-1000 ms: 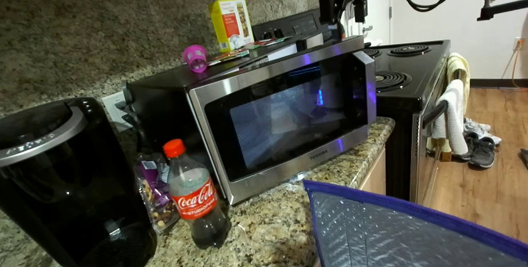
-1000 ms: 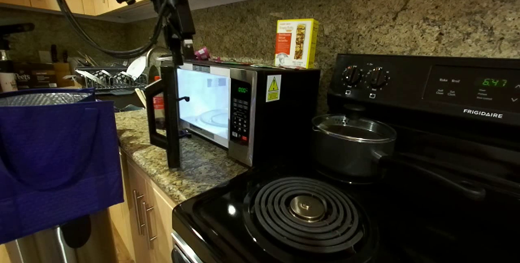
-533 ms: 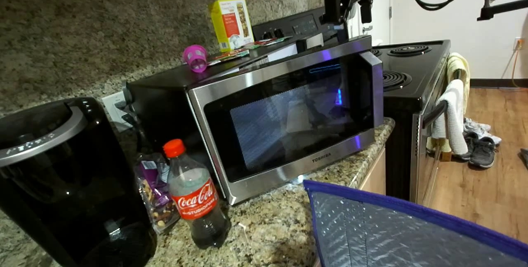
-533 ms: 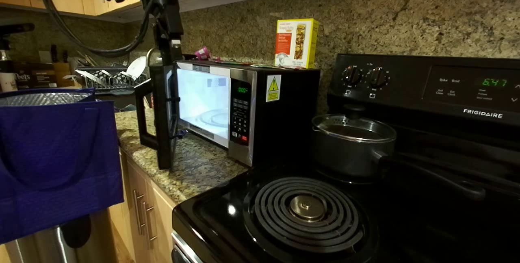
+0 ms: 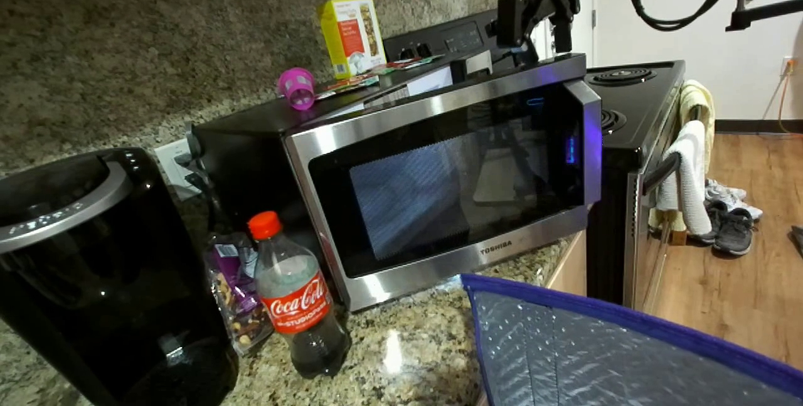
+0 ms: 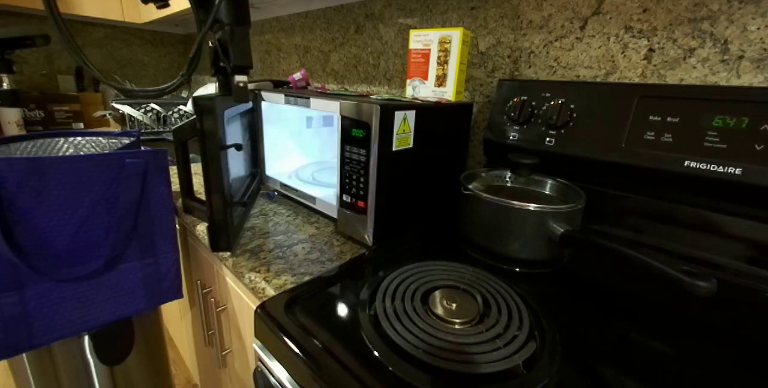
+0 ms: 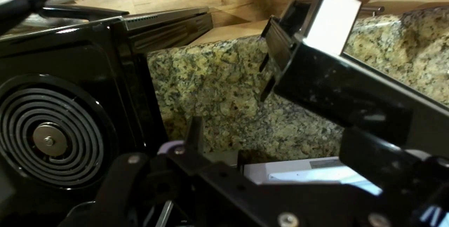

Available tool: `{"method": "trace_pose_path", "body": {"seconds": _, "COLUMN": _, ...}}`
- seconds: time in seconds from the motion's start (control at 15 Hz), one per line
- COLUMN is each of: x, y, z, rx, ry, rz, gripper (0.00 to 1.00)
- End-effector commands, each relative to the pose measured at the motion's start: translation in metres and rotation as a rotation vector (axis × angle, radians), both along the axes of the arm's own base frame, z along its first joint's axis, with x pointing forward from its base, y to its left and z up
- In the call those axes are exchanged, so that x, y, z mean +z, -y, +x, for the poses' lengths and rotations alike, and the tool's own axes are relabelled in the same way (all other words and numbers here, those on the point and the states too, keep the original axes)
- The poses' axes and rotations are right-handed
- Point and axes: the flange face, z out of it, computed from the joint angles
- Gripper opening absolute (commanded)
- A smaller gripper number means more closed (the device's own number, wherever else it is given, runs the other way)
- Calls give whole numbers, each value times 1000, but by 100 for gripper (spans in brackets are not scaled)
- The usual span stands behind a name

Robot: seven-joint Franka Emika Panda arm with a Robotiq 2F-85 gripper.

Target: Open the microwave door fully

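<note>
The microwave (image 6: 414, 184) sits on the counter with its interior lit. Its door (image 5: 464, 174), steel-framed with dark glass, stands part way open and swung out over the counter edge. The door's inner side (image 6: 240, 154) shows in an exterior view, and its dark top edge (image 7: 336, 86) in the wrist view. My gripper (image 5: 538, 45) points down at the top of the door near its free end; it also shows in an exterior view (image 6: 235, 91). Its fingers are apart with nothing between them (image 7: 273, 132). One finger is at the door's inner side; whether it touches cannot be told.
A purple insulated bag (image 5: 627, 343) stands in front of the counter, near the door's swing; it also shows in an exterior view (image 6: 90, 226). A cola bottle (image 5: 301, 305) and black coffee maker (image 5: 125, 268) stand beside the microwave's hinge side. The stove holds a pot (image 6: 522, 226).
The door has swung further outward from the microwave, toward the purple bag in an exterior view. My gripper has moved outward along with it.
</note>
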Motion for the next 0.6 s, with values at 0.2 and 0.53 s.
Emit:
{"method": "trace_pose_path", "body": {"seconds": 0.2, "x": -5, "y": -16, "z": -17, "rx": 68, "ry": -22, "rz": 45, "gripper": 100}}
{"method": "trace_pose_path", "body": {"seconds": 0.53, "x": 18, "y": -1, "z": -10, "rx": -15, "ry": 127, "rz": 56, "gripper": 100}}
